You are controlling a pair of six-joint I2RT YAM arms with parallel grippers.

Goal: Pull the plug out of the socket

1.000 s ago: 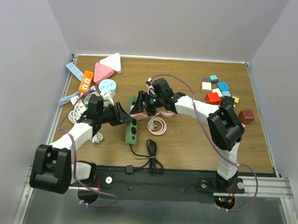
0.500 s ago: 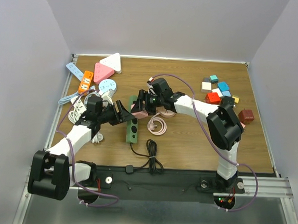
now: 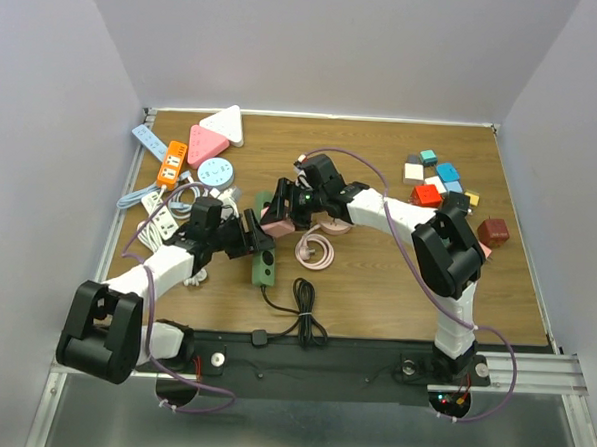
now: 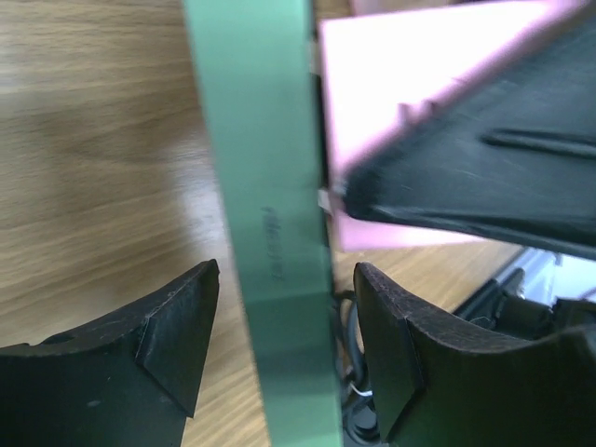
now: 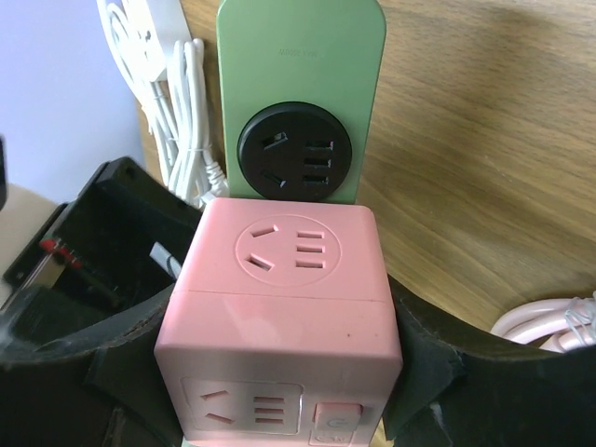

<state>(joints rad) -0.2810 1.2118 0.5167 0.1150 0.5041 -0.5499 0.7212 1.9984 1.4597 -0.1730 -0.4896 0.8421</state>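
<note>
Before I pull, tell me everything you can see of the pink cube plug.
The pink cube plug looks like matte plastic with rounded edges. Two visible sides carry a socket face, and one has a small switch low down. It sits on the green power strip, next to its black round socket, clamped on both sides by the right gripper.

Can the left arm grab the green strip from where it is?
Probably yes. The left gripper is open, its fingers on either side of the green strip, and nothing sits between them and it.
</note>
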